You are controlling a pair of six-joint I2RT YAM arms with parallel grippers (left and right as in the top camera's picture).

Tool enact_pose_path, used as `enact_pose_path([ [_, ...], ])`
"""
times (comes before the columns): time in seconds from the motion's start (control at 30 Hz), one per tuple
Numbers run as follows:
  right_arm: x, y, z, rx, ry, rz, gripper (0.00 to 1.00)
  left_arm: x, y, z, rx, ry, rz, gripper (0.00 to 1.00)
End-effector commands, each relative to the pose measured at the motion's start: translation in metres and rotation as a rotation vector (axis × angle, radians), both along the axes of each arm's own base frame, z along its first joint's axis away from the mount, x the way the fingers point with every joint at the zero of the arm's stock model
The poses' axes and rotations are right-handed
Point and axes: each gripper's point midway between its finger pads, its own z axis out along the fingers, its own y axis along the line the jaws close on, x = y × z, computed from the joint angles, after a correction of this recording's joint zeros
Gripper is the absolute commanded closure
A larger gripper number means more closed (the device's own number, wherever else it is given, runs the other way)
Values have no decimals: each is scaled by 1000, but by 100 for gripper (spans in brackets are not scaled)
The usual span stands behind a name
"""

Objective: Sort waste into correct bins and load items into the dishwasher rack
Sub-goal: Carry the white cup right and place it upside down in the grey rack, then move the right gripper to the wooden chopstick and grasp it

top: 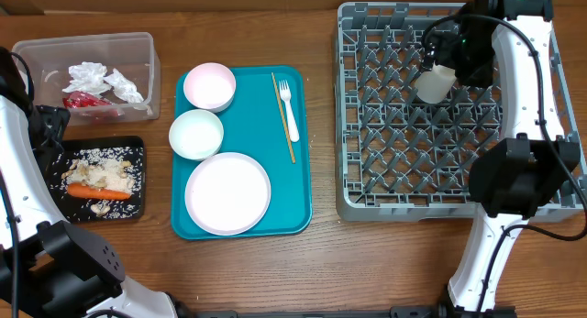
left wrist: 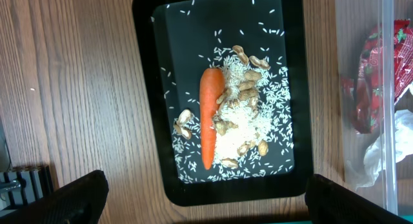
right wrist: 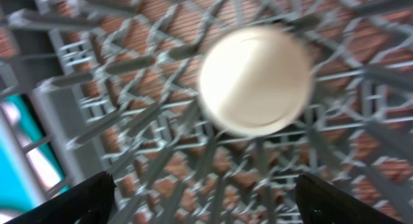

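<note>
The big grey rack (top: pixel 347 126) sits on the right side of the overhead view. The right claw (right wrist: pixel 206 201) hangs over its upper part. Its two fingers are spread wide apart, one at each bottom corner of the wrist view, and they pinch nothing. The small white cup (top: pixel 436 82) is just under the claw, over the pegs in the upper middle of the rack. The wrist picture is blurry, so I cannot tell if the cup rests on the pegs.

The left claw (left wrist: pixel 206 204) is over the black tray (left wrist: pixel 148 88), which lies at the left edge of the overhead view. Its fingers are spread wide too and hold nothing. In the black tray lies the orange carrot (left wrist: pixel 210 114). White rice (left wrist: pixel 242 130) and some small brown bits are right beside it.

Above the black tray, in the upper left, is the clear tub (top: pixel 83 41). Two crumpled napkins (top: pixel 90 77) and the red wrapper (top: pixel 84 101) are inside it.

In the middle is the teal tray (top: pixel 252 126). Two white bowls (top: pixel 209 85) sit on its left side, one above the other. The round plate (top: pixel 227 192) is at the bottom. The fork (top: pixel 289 107) and the wooden stick (top: pixel 282 116) lie side by side at the upper right. All of it sits on a brown wooden table (top: pixel 385 272).
</note>
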Motion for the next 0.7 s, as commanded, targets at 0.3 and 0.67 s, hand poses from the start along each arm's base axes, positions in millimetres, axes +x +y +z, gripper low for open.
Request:
enact_pose_path([
  [0.3,-21,196,89,223,-260,405,0,-1,-2,5,6,-19,21,0],
  [0.67,-24,294,1,-49,-222,449,14,-1,-2,5,6,-19,21,0],
])
